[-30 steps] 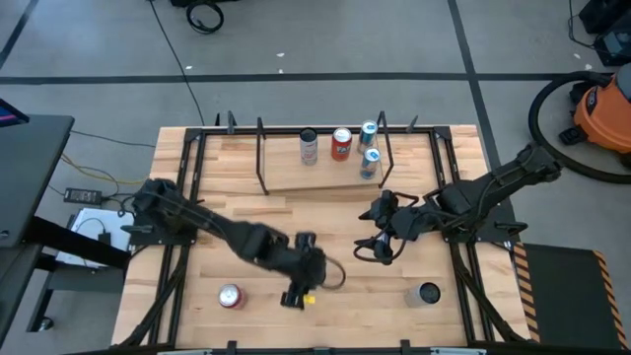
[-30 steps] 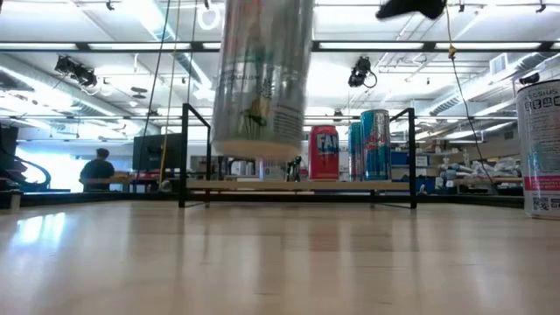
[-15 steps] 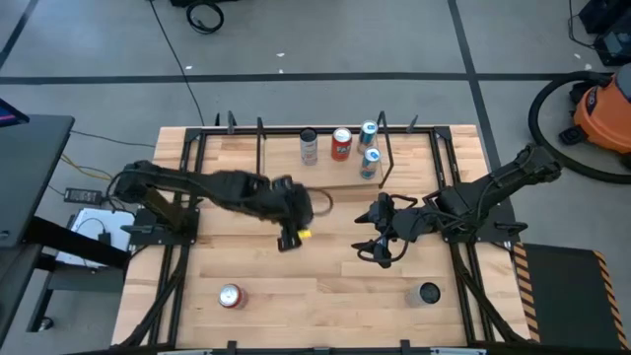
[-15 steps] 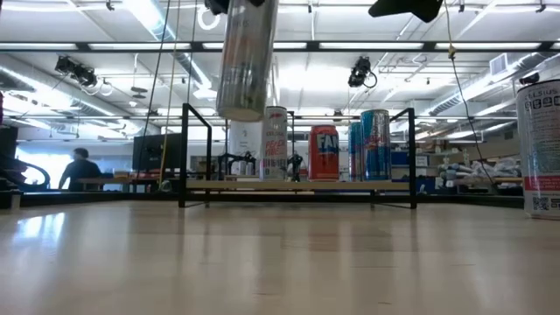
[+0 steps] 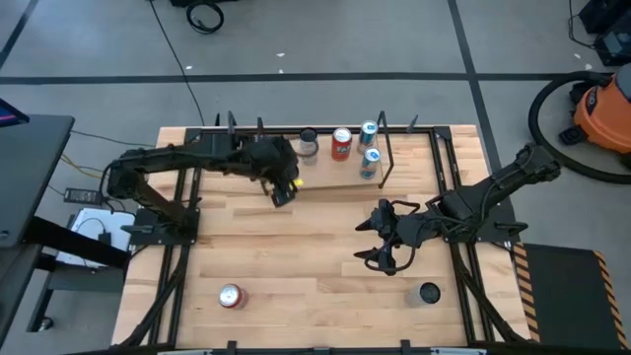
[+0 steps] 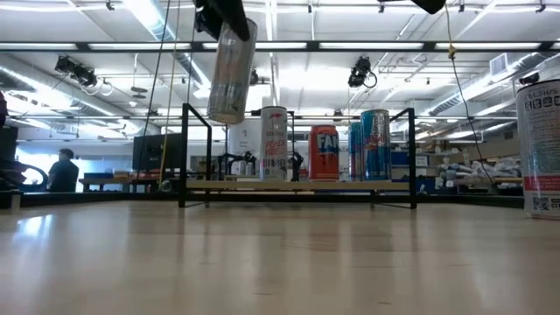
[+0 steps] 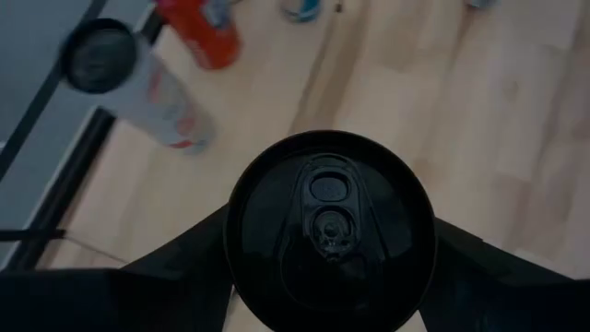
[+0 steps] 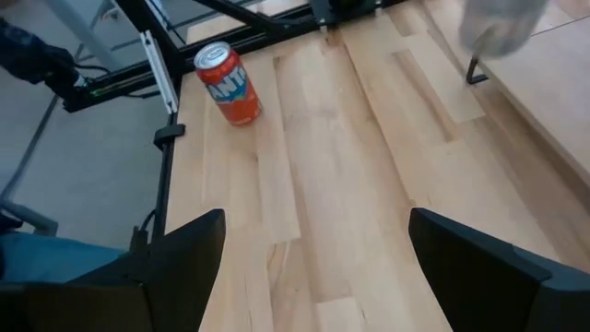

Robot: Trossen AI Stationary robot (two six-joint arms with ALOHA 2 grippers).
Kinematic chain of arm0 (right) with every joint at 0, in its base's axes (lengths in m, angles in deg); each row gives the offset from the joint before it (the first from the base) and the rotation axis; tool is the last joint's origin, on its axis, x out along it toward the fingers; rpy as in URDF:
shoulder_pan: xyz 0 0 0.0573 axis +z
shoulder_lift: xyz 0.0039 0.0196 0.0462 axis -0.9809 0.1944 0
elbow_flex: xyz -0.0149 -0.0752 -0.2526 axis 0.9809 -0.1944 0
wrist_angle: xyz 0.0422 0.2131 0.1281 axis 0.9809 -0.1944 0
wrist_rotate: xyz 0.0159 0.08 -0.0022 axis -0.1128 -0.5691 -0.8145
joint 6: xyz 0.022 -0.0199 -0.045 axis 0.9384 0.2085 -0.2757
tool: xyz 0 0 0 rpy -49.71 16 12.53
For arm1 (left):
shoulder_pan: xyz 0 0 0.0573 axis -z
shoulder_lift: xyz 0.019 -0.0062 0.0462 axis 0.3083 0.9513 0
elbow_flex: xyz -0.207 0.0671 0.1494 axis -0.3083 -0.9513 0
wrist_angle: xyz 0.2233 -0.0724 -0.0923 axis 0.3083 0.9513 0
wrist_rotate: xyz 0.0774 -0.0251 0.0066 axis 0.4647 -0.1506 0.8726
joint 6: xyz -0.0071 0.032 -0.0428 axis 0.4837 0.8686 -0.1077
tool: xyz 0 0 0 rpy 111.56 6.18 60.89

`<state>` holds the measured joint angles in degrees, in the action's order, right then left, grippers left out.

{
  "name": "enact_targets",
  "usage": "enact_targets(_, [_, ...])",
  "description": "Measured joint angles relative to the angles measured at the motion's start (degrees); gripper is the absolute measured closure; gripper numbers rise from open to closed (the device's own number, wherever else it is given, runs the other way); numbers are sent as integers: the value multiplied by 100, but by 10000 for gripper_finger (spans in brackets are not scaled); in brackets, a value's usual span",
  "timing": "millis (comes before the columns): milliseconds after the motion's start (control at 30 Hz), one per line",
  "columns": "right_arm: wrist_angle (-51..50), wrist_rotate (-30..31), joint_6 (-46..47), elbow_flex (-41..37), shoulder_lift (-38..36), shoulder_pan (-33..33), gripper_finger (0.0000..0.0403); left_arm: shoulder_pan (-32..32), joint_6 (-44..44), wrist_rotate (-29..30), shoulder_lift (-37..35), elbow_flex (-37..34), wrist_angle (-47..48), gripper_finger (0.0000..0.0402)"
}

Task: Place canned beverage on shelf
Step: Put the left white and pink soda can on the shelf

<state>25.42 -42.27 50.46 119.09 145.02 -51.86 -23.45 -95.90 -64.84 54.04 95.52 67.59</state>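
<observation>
My left gripper is shut on a silver can with a black top, high above the left part of the shelf. The shelf is a black rod rack with a wood board at the table's far edge. On it stand a white can, an orange can and two blue cans. My right gripper is open and empty over the table's middle right; its own view shows bare wood between the fingers. My left gripper pinches the silver can between its two fingers, on opposite sides of the wall just under the top rim. The fingers come from above, pointing down. The can hangs below them, clear of table and shelf, its bottom tilted a little toward the table's left.
An orange can stands near the front left, also in the right wrist view. A pale can with a dark top stands front right, close to the low camera. Bare board lies left of the white can.
My left gripper has carried the silver can from the table's near middle toward the far edge, up to the shelf's left part. The can has stayed clear of the table and has tipped from upright to slightly tilted.
</observation>
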Motion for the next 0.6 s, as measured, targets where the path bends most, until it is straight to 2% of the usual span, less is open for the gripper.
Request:
enact_targets(367, [118,3,-1,0,0,108,51,-961,349,-273,-31,-2,-25,140])
enact_targets(600, [109,2,-151,0,0,108,51,-1365,512,-349,-31,-125,-385,140])
